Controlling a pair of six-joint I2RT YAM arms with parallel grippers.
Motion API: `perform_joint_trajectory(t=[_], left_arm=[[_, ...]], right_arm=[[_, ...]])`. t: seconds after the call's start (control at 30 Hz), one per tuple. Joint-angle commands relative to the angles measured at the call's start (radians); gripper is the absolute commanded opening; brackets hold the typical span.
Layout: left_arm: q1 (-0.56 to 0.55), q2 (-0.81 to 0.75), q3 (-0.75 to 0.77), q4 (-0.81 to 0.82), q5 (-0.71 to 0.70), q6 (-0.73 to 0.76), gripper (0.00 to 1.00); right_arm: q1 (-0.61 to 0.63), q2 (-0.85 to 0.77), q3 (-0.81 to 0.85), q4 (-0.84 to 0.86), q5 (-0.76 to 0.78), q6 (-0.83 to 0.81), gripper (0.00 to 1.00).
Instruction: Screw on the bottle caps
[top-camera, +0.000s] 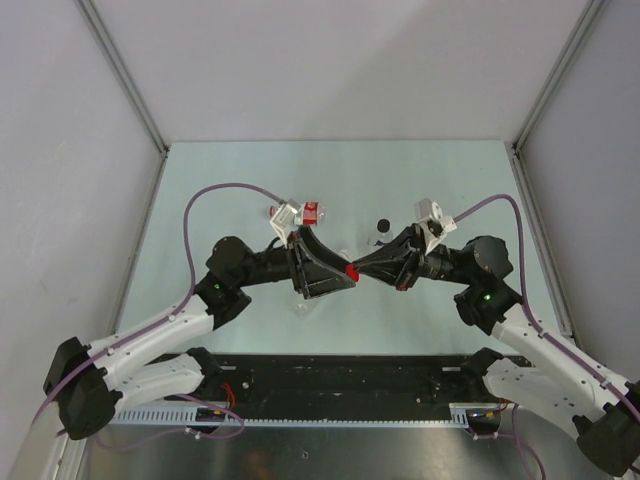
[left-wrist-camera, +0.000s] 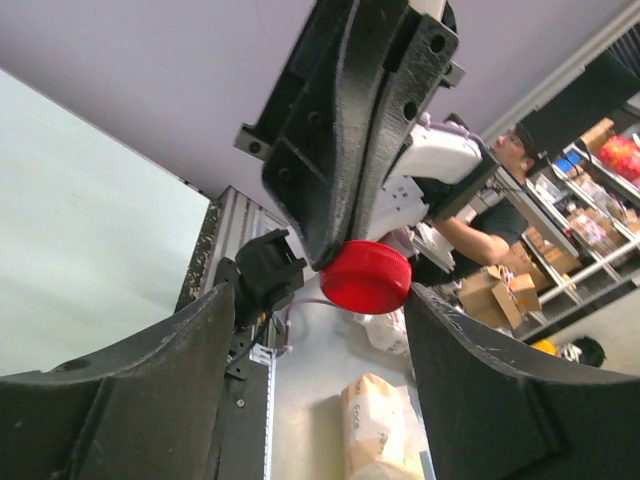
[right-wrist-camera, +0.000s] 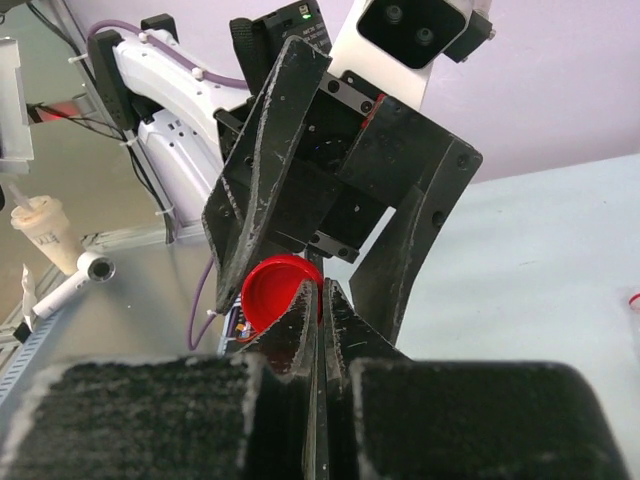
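Observation:
The red cap (top-camera: 351, 269) hangs in mid-air between my two grippers, above the table's middle. My right gripper (top-camera: 360, 268) is shut on the cap's rim; the right wrist view shows its tips (right-wrist-camera: 322, 300) pinching the cap's edge (right-wrist-camera: 272, 292). My left gripper (top-camera: 338, 272) is open, its jaws spread either side of the cap (left-wrist-camera: 366, 275) without touching it. The black cap (top-camera: 381, 226) sits on a clear bottle behind them. A bottle with a red-and-white label (top-camera: 311, 212) shows partly behind the left wrist. The white cap and the other bottles are not clearly visible.
The pale green table (top-camera: 250, 170) is enclosed by grey walls on the left, right and back. A black rail (top-camera: 330, 380) runs along the near edge between the arm bases.

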Motion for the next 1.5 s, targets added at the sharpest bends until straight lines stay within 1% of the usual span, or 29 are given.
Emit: perform_joint_trajectory(t=[0.0, 0.17, 0.43, 0.5, 0.73, 0.83, 0.9, 0.97, 1.1, 1.27, 1.33, 1.43, 1.47], left_arm=[[-0.016, 0.005, 0.043, 0.068, 0.051, -0.048, 0.68], [-0.018, -0.003, 0.034, 0.103, 0.058, -0.065, 0.56], [-0.018, -0.003, 0.018, 0.166, 0.076, -0.090, 0.53], [-0.018, -0.001, 0.017, 0.178, 0.084, -0.094, 0.50], [-0.020, 0.000, 0.008, 0.197, 0.097, -0.103, 0.36], [-0.019, 0.001, 0.002, 0.199, 0.090, -0.104, 0.28], [-0.020, 0.003, -0.002, 0.200, 0.087, -0.103, 0.25], [-0.020, 0.005, -0.008, 0.200, 0.082, -0.102, 0.23], [-0.019, 0.000, -0.026, 0.199, 0.062, -0.091, 0.19], [-0.011, -0.009, -0.062, 0.198, 0.024, -0.067, 0.16], [-0.003, -0.009, -0.073, 0.196, 0.015, -0.061, 0.14], [0.011, -0.009, -0.085, 0.188, 0.007, -0.049, 0.12], [0.015, -0.009, -0.088, 0.183, 0.001, -0.044, 0.11]], right_arm=[[0.014, 0.014, 0.004, 0.082, -0.031, -0.032, 0.00], [0.019, 0.016, 0.004, 0.094, -0.053, -0.041, 0.00], [0.028, 0.010, 0.003, 0.072, -0.080, -0.081, 0.00], [0.031, 0.013, 0.004, 0.073, -0.077, -0.077, 0.00], [0.039, 0.023, 0.003, 0.078, -0.044, -0.073, 0.00], [0.038, 0.028, 0.004, 0.073, -0.024, -0.073, 0.00], [0.039, 0.030, 0.004, 0.063, -0.011, -0.079, 0.02], [0.039, 0.029, 0.004, 0.043, 0.008, -0.091, 0.07], [0.039, 0.006, 0.004, -0.018, 0.048, -0.118, 0.26], [0.034, -0.034, 0.004, -0.094, 0.080, -0.128, 0.38], [0.032, -0.055, 0.004, -0.132, 0.096, -0.129, 0.44], [0.028, -0.102, 0.004, -0.189, 0.145, -0.138, 0.56], [0.026, -0.120, 0.004, -0.210, 0.171, -0.140, 0.61]])
